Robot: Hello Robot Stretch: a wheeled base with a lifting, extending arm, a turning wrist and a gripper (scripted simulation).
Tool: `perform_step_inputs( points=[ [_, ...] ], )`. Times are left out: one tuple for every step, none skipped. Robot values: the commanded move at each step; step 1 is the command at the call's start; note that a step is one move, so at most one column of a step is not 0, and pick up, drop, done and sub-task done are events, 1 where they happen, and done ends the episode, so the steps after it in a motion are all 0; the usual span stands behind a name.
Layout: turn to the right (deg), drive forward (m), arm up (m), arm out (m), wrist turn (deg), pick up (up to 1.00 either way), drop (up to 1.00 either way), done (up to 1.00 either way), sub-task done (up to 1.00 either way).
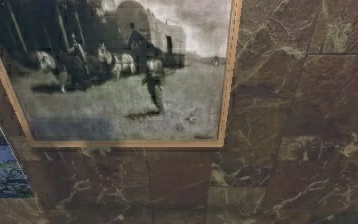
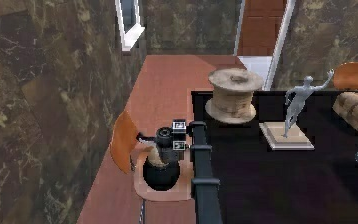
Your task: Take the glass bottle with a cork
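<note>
A dark round bottle point(image 2: 159, 176) with a tan neck like a cork stands on the seat of a wooden chair point(image 2: 123, 142) in the arm side view, at the left edge of a black table point(image 2: 277, 185). The arm rises along that table edge to its two white marker squares. Left of them my gripper point(image 2: 154, 142) sits at the bottle's neck. I cannot tell whether it holds anything or touches the bottle.
On the table stand a wooden spool-shaped piece point(image 2: 233, 95), a grey figure statue point(image 2: 292, 112) and a brown lump point(image 2: 354, 108). Reddish floor point(image 2: 177, 75) runs toward a window point(image 2: 130, 22) and a door point(image 2: 262, 25). Ahead is a dark marble wall point(image 1: 297, 110) with a framed painting point(image 1: 117, 70).
</note>
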Motion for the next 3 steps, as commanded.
perform_step_inputs(
  points=[
    [0.0,0.00,-0.30,0.00,0.0,0.00,0.00,0.00,0.00],
    [0.0,0.00,0.00,0.00,0.0,1.00,0.00,0.00,0.00],
    [0.0,0.00,0.10,0.00,0.0,0.00,0.00,0.00,0.00]
  ],
)
